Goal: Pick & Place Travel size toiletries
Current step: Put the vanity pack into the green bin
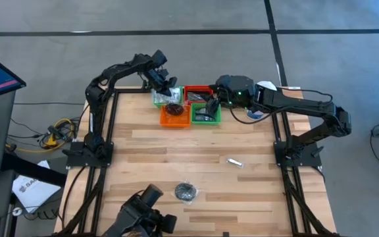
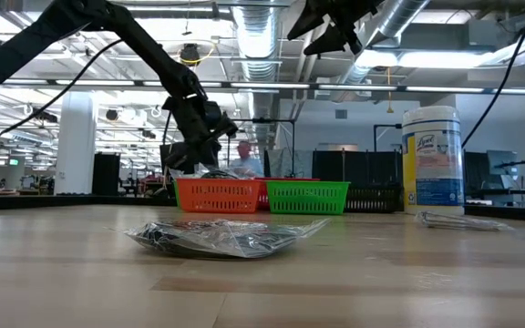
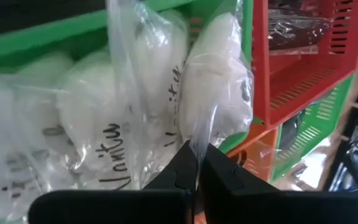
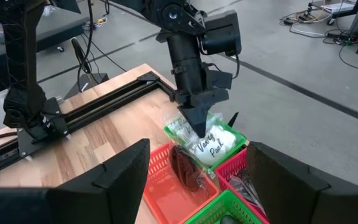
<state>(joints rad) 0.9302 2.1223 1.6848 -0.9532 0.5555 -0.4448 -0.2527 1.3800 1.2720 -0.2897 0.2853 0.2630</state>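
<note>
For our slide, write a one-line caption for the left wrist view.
Left end effector shut on a clear packet of white contents, above the green tray.

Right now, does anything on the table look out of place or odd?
Two items lie loose on the wooden table, away from the trays: a clear packet with black round contents near the front edge and a slim silvery sachet to the right.

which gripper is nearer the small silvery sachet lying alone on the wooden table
Right. The right gripper hangs open above the green tray, up-table from the small silvery sachet. The left gripper, shut on a clear packet with white contents, is farther off.
</note>
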